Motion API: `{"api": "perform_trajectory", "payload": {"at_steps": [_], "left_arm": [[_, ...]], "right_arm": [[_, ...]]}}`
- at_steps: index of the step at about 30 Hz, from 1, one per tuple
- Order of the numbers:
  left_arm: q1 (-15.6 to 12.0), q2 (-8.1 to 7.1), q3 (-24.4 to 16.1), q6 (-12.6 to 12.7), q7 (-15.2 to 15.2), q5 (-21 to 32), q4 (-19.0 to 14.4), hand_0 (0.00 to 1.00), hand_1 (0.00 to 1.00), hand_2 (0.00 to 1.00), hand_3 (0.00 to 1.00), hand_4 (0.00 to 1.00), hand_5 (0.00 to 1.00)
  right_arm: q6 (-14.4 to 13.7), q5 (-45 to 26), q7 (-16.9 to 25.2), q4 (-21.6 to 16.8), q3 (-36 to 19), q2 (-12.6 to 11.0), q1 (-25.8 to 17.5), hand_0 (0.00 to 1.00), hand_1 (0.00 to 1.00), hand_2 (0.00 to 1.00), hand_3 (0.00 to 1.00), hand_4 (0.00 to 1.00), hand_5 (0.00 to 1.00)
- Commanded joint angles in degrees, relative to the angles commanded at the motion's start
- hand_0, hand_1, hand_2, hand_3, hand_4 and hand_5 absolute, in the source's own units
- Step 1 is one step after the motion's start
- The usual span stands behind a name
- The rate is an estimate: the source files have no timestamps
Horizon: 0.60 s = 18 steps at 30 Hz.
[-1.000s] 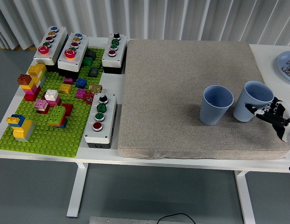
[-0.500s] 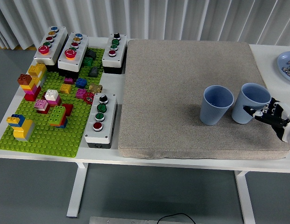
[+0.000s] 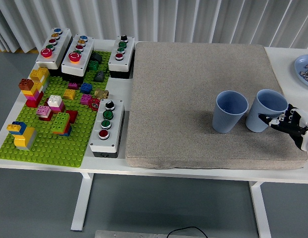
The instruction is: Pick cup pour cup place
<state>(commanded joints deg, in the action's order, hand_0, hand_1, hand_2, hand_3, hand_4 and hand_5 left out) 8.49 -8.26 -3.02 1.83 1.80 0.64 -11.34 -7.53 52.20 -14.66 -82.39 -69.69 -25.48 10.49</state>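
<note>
— Fingers point(image 3: 274, 119) first: what are they doing?

— Fingers of the right hand point(image 3: 291, 126) come in from the right edge, curled toward the right cup point(image 3: 265, 110). Their tips touch the cup's near right wall, about halfway up its side. I cannot tell whether they grip it or only rest against it; most of the hand is cut off by the picture's edge.

— And the cup itself?

— Light blue, open mouth up, leaning slightly to the right. It sits on the grey mat point(image 3: 193, 94), toward the mat's right near part.

— Is anything beside it?

— A left cup point(image 3: 229, 111), the same blue, upright, just beside it on the left. The two rims are close but a narrow gap shows between them.

— What lies further out?

— The mat covers the right part of the white desk point(image 3: 119, 166). At the far right edge a blue plate point(image 3: 301, 68) is partly in view, with small things in it too small to tell.

— And to the left?

— A button box point(image 3: 106, 127) lies just left of the mat, and three more button boxes point(image 3: 84, 52) stand at the far left. Near them a green baseplate point(image 3: 49, 141) carries coloured bricks point(image 3: 54, 111). Behind the desk hangs a pale curtain point(image 3: 158, 20).
</note>
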Motion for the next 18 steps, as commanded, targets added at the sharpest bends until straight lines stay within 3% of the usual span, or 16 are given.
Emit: {"api": "perform_trajectory", "payload": {"at_steps": [18], "left_arm": [[-0.19, -0.14, 0.15, 0.02, -0.08, 0.18, -0.01, 0.701, 0.711, 0.718, 0.625, 0.495, 0.930]], "right_arm": [[2.03, 1.04, -1.48, -1.06, -0.43, -0.53, -0.85, 0.899, 0.828, 0.840, 0.893, 0.825, 0.282]]}}
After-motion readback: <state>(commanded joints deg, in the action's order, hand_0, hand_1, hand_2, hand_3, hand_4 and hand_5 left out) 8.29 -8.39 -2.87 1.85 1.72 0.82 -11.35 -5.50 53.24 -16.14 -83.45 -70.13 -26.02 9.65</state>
